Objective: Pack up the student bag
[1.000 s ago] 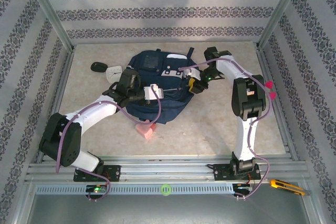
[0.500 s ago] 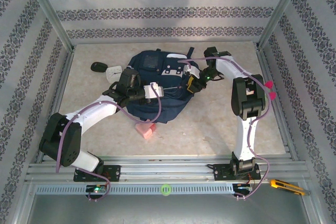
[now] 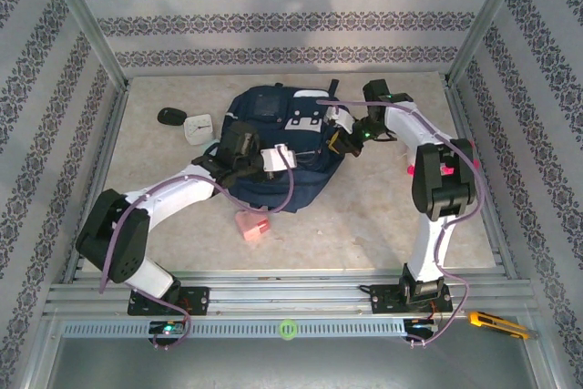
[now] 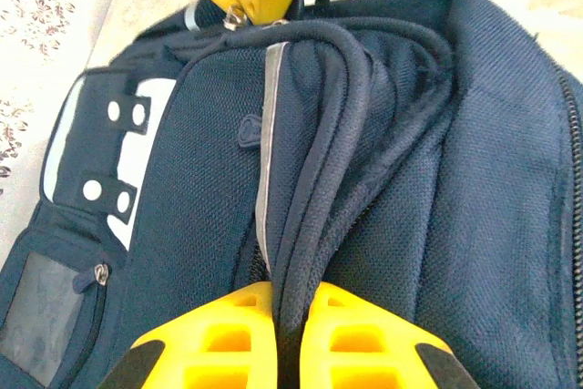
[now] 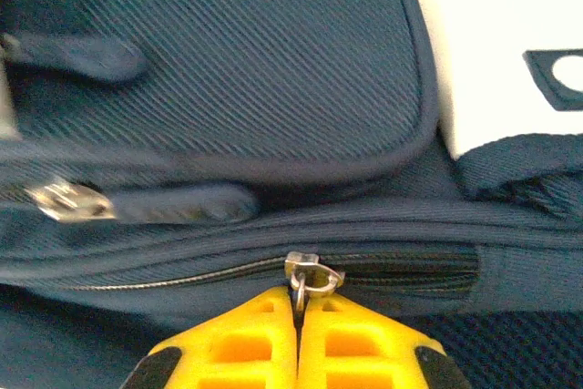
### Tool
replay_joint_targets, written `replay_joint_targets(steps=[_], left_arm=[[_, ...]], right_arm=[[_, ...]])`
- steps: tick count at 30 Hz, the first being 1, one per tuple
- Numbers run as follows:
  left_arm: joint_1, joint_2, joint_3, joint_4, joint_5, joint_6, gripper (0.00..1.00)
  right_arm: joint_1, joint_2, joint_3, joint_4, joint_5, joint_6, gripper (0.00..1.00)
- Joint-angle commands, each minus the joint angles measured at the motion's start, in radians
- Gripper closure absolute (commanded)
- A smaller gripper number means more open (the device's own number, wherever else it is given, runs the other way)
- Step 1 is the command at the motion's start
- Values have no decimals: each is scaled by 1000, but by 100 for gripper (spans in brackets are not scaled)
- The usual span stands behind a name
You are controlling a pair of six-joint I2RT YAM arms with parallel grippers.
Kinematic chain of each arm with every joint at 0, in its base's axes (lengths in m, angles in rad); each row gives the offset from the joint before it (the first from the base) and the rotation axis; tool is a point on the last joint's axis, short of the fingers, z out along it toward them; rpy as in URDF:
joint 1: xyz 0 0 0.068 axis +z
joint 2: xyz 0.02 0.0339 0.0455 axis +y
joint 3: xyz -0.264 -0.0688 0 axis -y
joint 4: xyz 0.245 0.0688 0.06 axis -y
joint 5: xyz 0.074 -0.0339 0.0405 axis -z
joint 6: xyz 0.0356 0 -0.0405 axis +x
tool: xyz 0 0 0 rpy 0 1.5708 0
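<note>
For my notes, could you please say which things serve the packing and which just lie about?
Job: dark navy fabric backpack; metal zipper pull, in right gripper; left gripper, pinching bag edge.
Lying about: pink block; white square object; yellow utility knife.
</note>
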Motion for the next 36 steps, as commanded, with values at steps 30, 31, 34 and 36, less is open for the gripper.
replay_joint_targets(steps=[30, 31, 34, 36], left_arm=[[84, -95, -124, 374, 213, -243, 100], [89, -96, -127, 384, 222, -247, 100], [94, -101, -139, 402, 251, -255, 100], [97, -103, -152, 436, 265, -270, 100]], right_arm=[[-21, -196, -215, 224, 26, 201, 57], [-19, -191, -216, 231, 11, 186, 57], [-5, -179, -219, 238, -47, 132, 56], [8, -174, -231, 267, -78, 112, 55]])
